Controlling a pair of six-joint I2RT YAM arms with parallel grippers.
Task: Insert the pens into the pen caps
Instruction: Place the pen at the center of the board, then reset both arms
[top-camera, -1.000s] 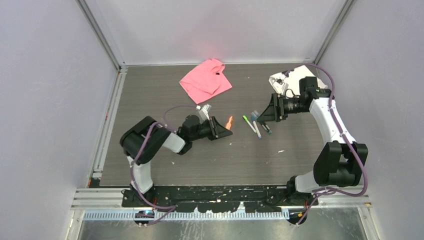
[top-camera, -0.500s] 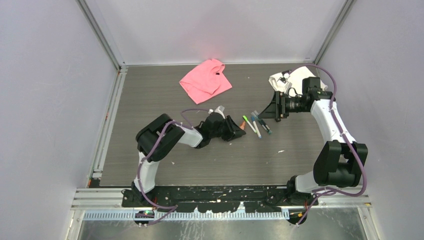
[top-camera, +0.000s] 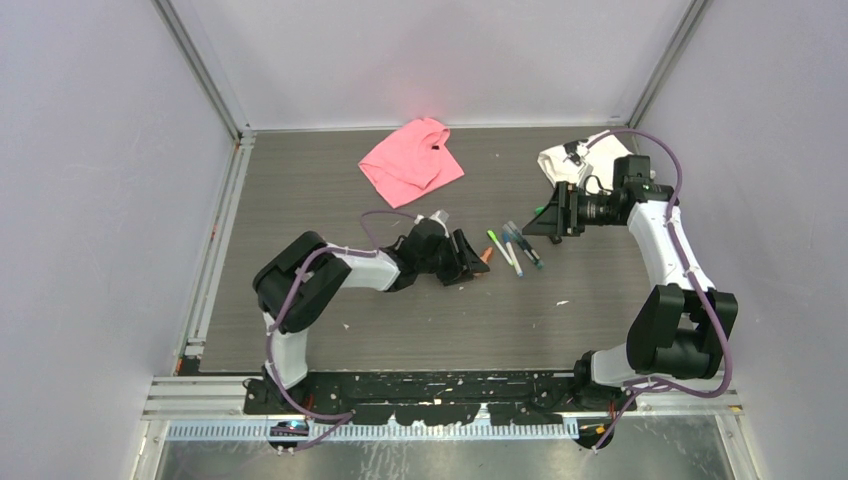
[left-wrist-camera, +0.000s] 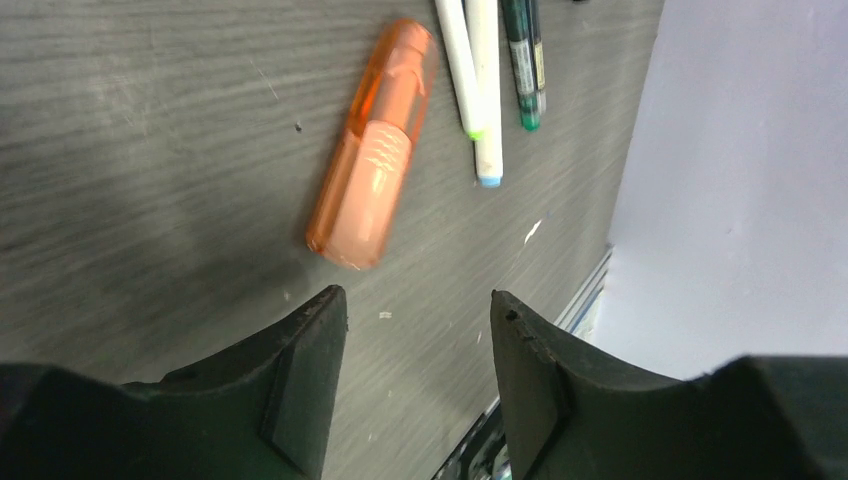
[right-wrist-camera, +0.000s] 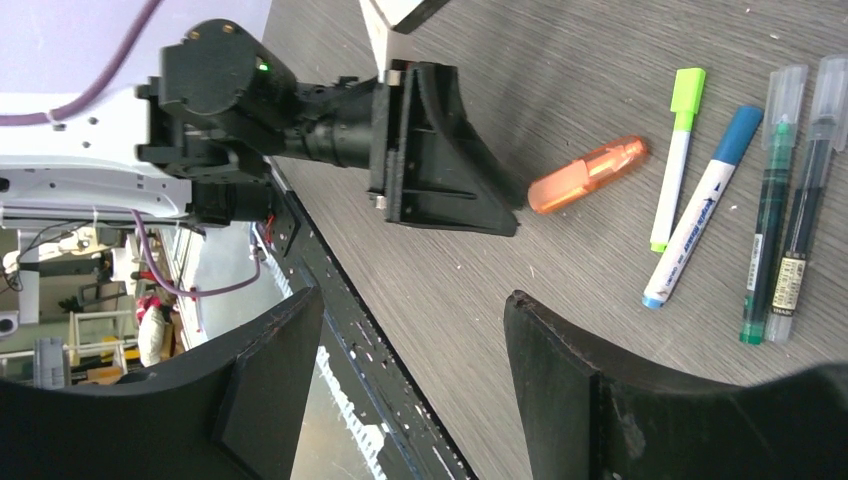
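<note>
An orange marker (left-wrist-camera: 372, 150), translucent, is glowing on my grey, wood-grained surface (left-wrist-camera: 150, 120). I am seeing a green-capped white pen (right-wrist-camera: 674, 160), a blue-capped white pen (right-wrist-camera: 700, 212) with blue lettering, and dark green pens (right-wrist-camera: 768, 215) under clear caps (right-wrist-camera: 788, 88). My left hand (left-wrist-camera: 415, 300) is showing matte black; one pink cloth (top-camera: 410, 160), one white cloth (top-camera: 568, 160).

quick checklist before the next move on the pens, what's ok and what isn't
1. Left gripper open: ok, jaws apart, nothing between them.
2. Orange pen free of that gripper: ok, it lies flat on the table just beyond the fingertips, untouched.
3. Right gripper empty: ok, jaws open, holding nothing.
4. Room around the orange pen: ok, a clear gap separates it from the green-capped pen, the nearest in the row of four.
5. Orange pen's cap fully seated: cannot tell, no seam is clear in any view.
6. Loose cap ready to pick: cannot tell, none stands out in these views.
</note>
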